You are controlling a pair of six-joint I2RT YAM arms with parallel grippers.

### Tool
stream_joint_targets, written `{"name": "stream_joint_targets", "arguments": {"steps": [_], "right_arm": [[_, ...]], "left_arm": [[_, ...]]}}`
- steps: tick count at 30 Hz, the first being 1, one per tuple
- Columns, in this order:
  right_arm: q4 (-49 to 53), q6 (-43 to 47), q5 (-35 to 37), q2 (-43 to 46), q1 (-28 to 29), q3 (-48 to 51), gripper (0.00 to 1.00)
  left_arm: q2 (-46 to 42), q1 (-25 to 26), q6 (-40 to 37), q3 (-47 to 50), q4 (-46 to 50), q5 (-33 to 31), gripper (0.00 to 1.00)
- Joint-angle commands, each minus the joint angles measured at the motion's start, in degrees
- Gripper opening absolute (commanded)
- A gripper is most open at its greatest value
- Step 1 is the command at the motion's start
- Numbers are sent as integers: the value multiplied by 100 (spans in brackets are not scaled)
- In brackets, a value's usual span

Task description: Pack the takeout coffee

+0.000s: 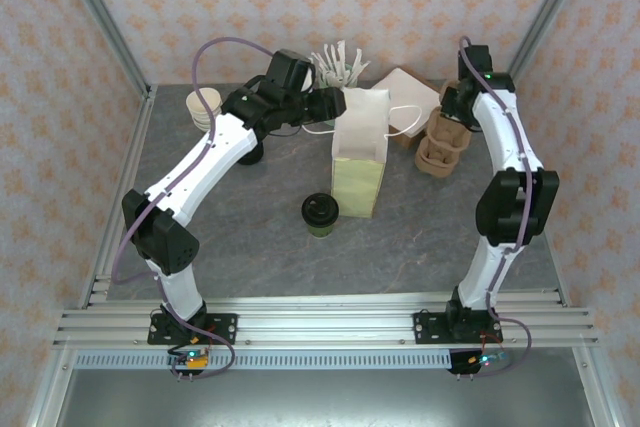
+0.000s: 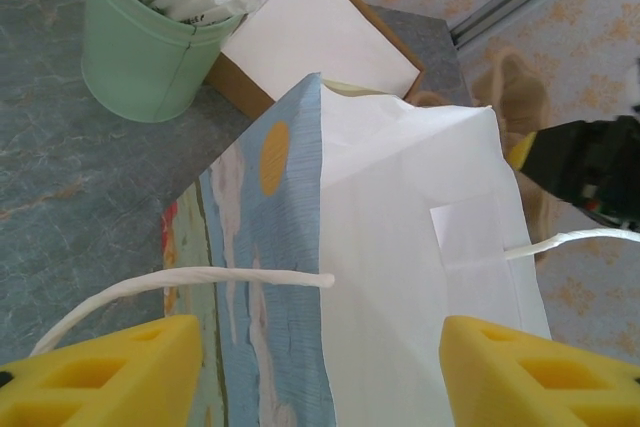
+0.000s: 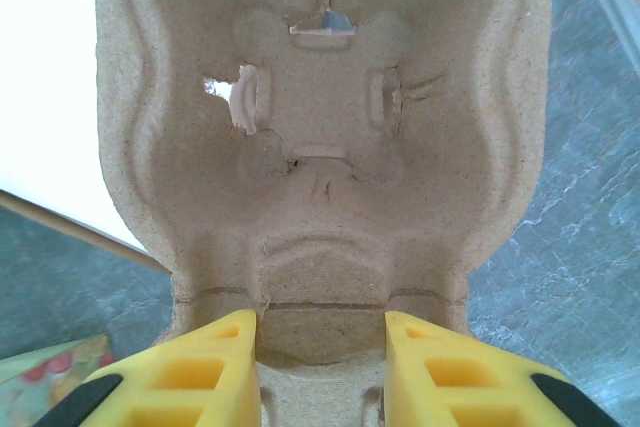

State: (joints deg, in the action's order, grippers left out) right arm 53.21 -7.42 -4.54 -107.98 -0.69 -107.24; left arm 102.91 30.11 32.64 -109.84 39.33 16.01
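One takeout coffee (image 1: 320, 212) just beside paper bag (image 1: 358, 162), bare table (image 1: 240, 247) nearer

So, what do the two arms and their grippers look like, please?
Both the left arm and the right arm have white shells with black joints and black base plates. A lilac cable loops along each. A small green light glows on the right arm. The left gripper and right gripper have yellow fingers with moulded cut-outs.
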Motion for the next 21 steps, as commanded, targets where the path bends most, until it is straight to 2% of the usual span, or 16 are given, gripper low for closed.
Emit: {"name": "stream_joint_targets", "arguments": {"steps": [1, 5, 12, 16, 21], "right_arm": [[152, -88, -8, 645, -45, 60, 32], [130, -205, -211, 1424, 10, 110, 31], [215, -262, 74, 2369, 540, -332, 31], [327, -321, 63, 2457, 1080, -818, 31], [349, -341, 286, 2257, 2071, -1277, 31]], "left_arm": [[-261, -37, -171, -209, 292, -212, 66], [-434, -79, -171, 6, 253, -8, 63], [-703, -71, -128, 399, 232, 301, 57], [-856, -75, -171, 556, 350, 312, 56], [-1125, -125, -445, 734, 444, -178, 60]]}}
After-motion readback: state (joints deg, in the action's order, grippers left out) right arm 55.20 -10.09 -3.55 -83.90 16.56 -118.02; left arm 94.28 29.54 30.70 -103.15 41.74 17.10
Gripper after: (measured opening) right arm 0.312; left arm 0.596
